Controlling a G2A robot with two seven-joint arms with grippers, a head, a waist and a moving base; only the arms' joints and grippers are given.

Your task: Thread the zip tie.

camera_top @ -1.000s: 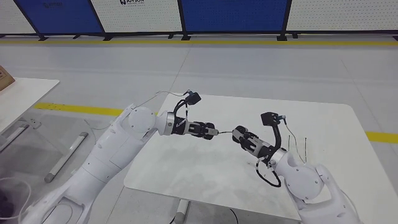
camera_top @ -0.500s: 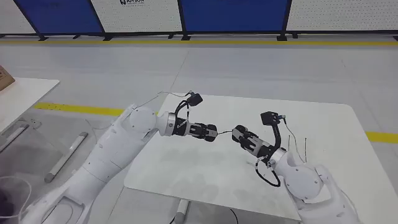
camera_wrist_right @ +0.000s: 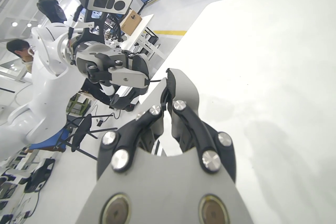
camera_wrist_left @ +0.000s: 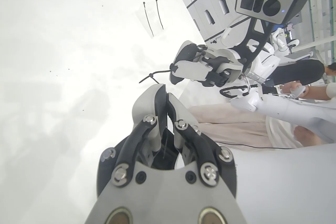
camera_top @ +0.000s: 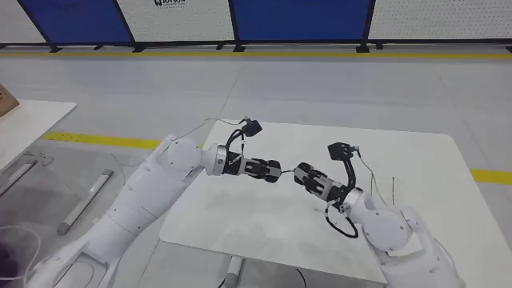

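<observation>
A thin black zip tie [camera_top: 287, 171] hangs in the air between my two grippers, above the white table [camera_top: 416, 152]. My left gripper [camera_top: 276, 170] is shut on one end, and a thin strand runs down between its fingers [camera_wrist_left: 157, 96]. My right gripper [camera_top: 298, 171] faces it a short gap away, shut on the other end. In the left wrist view the zip tie [camera_wrist_left: 155, 74] shows its small head just off the right gripper [camera_wrist_left: 173, 71], with a short tip sticking out past it. In the right wrist view the zip tie [camera_wrist_right: 156, 81] bridges the left gripper [camera_wrist_right: 147, 79] and the right gripper [camera_wrist_right: 168, 78].
Two spare black zip ties [camera_top: 387, 187] lie on the table on the right arm's side, apart from both grippers; they also appear as spare zip ties [camera_wrist_left: 153, 17] in the left wrist view. The table's near edge lies below both arms.
My right gripper has moved a little toward the left gripper, narrowing the gap between them. The left gripper has stayed almost still, but has closed, and the right one remains shut.
</observation>
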